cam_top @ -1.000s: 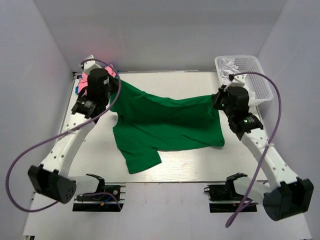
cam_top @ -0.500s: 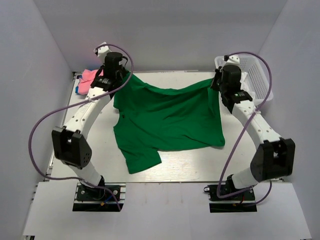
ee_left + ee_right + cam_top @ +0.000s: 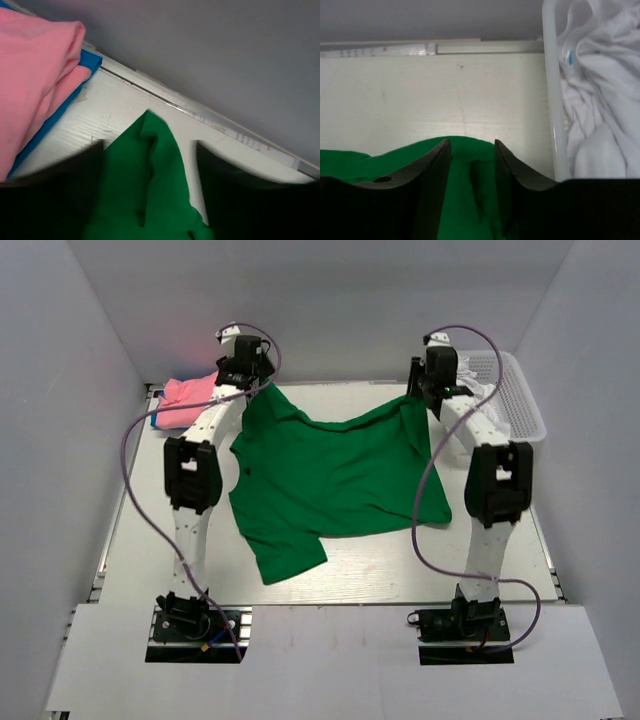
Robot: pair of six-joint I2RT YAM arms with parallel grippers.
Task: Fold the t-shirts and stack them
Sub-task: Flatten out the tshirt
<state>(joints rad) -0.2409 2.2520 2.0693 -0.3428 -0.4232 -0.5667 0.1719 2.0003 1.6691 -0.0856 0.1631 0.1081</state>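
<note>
The green t-shirt [image 3: 335, 480] lies spread on the white table [image 3: 380, 575], between your two arms. Its nearest part is a flap that juts toward the near edge on the left side, and its body runs back, lightly wrinkled, to two far corners. At the far left corner you see the left gripper [image 3: 149, 145] with its jaws spread wide, a ridge of green cloth still raised above the table between the fingers. At the far right corner the right gripper [image 3: 470, 147] likewise has its jaws parted, with a fold of the green cloth between them that reaches just past the fingertips. Beyond the left gripper, in the far left corner of the table, a folded pink t-shirt [image 3: 190, 395] lies on a blue t-shirt [image 3: 75, 90], near the green corner but apart from it. To the right of the right gripper, white t-shirts [image 3: 600, 100] lie crumpled in the white mesh basket [image 3: 520, 405] at the table's far right edge.
</note>
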